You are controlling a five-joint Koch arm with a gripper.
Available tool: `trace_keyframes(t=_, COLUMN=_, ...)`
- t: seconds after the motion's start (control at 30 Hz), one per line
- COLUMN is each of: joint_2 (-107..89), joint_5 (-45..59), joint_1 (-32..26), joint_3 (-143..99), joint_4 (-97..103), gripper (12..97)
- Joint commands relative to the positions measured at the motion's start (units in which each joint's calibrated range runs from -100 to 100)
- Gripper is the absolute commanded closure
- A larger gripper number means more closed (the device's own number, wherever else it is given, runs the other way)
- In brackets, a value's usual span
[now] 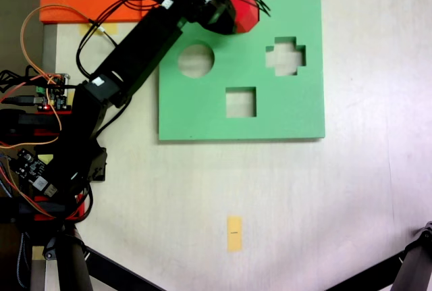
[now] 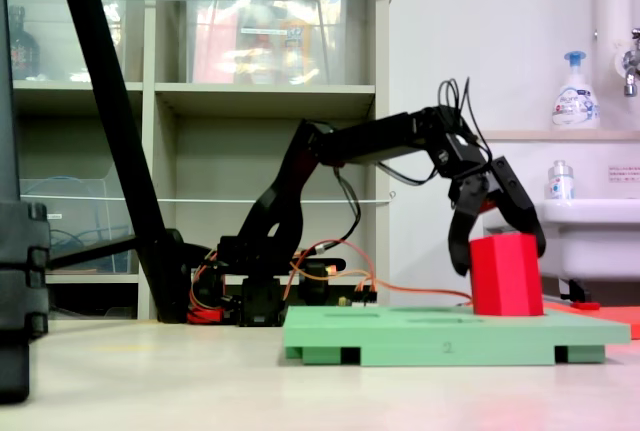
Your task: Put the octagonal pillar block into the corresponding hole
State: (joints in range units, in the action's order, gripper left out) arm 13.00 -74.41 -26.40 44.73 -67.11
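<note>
Fingers of the black gripper are straddling the red block, one on each side; whether they are actually pinching it cannot be told. The block is standing upright on the green board, toward its right end in the side-on fixed view. From above, the block is sitting at the board's top edge, above the round, cross and square cutouts.
</note>
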Motion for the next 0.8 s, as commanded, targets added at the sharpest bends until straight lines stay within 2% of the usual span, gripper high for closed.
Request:
trace_keyframes(t=0.0, joint_2=0.27, joint_5=0.2, joint_1=-0.29, joint_3=2.53, joint_4=0.81, gripper=69.4)
trace_keyframes(t=0.37, joint_2=11.03, joint_5=0.2, joint_1=-0.15, joint_3=4.12, joint_4=7.45, gripper=68.5)
trace_keyframes(t=0.47, joint_2=18.15, joint_5=0.2, joint_1=-0.05, joint_3=11.6, joint_4=9.09, gripper=51.5)
trace_keyframes(t=0.6, joint_2=19.41, joint_5=0.15, joint_1=-0.2, joint_3=13.99, joint_4=5.91, gripper=47.5)
trace_keyframes(t=0.7, joint_2=15.36, joint_5=0.1, joint_1=-0.34, joint_3=14.09, joint_4=1.1, gripper=37.9)
trace_keyframes(t=0.73, joint_2=13.54, joint_5=0.1, joint_1=-0.39, joint_3=14.09, joint_4=-0.35, gripper=31.5)
trace_keyframes(t=0.77, joint_2=11.72, joint_5=0.1, joint_1=-0.44, joint_3=14.09, joint_4=-1.02, gripper=21.6)
